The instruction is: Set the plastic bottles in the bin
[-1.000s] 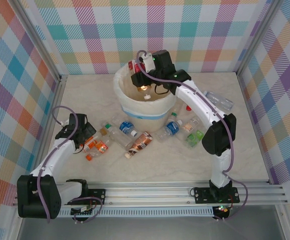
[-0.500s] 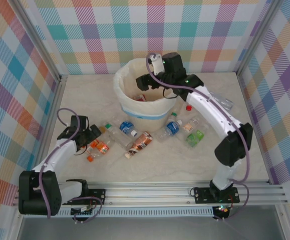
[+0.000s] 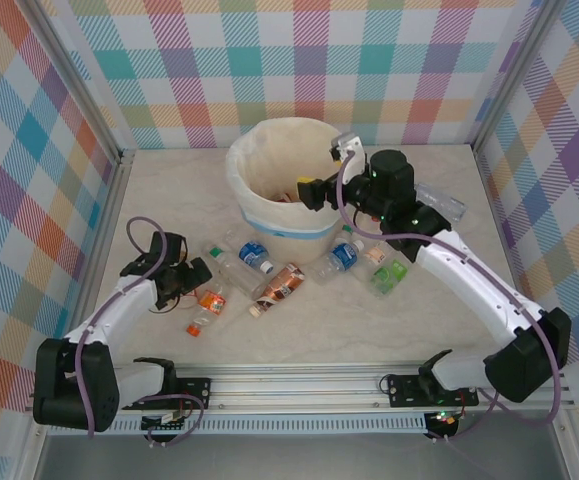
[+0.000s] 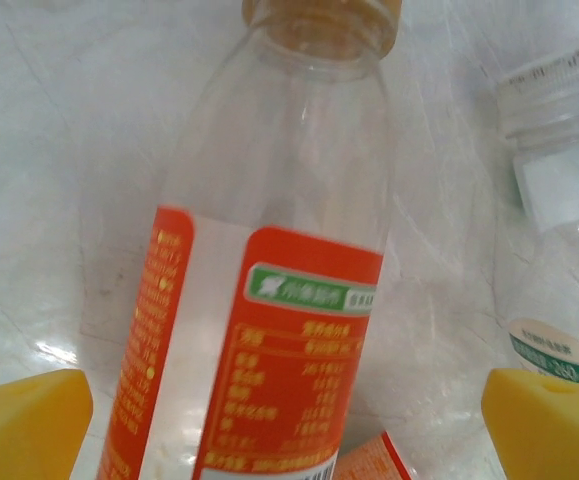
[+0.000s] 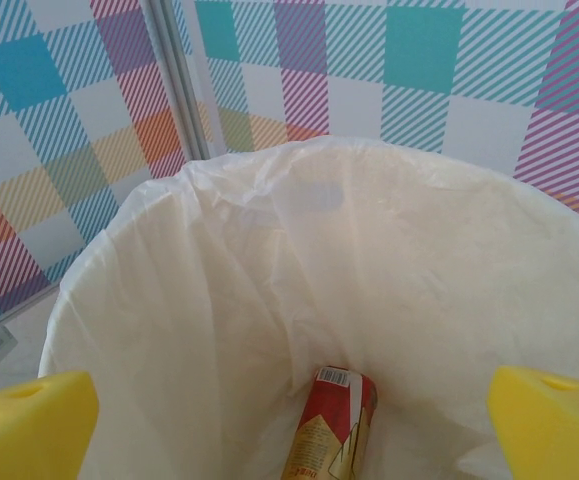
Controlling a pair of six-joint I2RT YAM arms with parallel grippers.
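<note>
The orange-labelled bottle (image 3: pixel 207 303) lies flat near the worktop's left edge, its long axis slanting and its cap toward the near edge (bare worktop there). The left gripper (image 3: pixel 191 274) is at its far end, jaws spread. The right gripper (image 3: pixel 314 190), jaws spread too, hangs at the bin's (image 3: pixel 259 215) right rim.

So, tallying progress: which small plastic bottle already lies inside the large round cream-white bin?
The red-and-gold-labelled bottle at the bottom of the lined bin; the other bottles lie outside it on the table.
</note>
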